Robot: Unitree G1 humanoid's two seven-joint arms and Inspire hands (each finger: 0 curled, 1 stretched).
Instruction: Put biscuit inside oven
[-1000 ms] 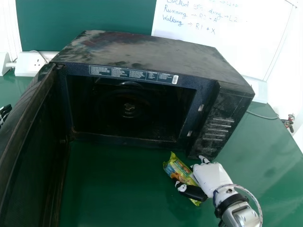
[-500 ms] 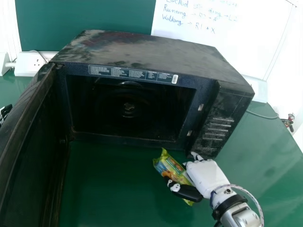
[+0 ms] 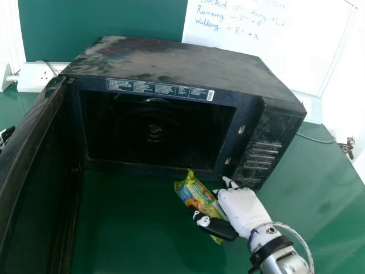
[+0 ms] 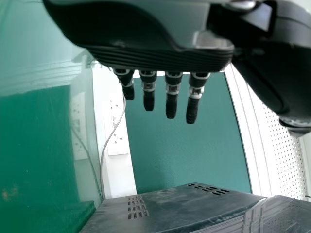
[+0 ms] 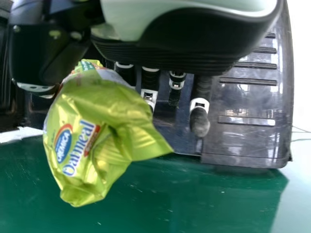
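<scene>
Atop the oven [image 4: 180,208], the left wrist view shows vents [image 4: 138,207].

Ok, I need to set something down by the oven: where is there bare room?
The green table is bare between the open door and the biscuit packet, and again right of the oven, past the right hand. It is crowded at the oven's front right corner, where that hand holds the packet.

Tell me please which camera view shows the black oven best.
The head view, because it shows the oven with its top, open door and dark cavity together. The left wrist view shows part of the casing with vent slots; the right wrist view shows the control panel closely.
</scene>
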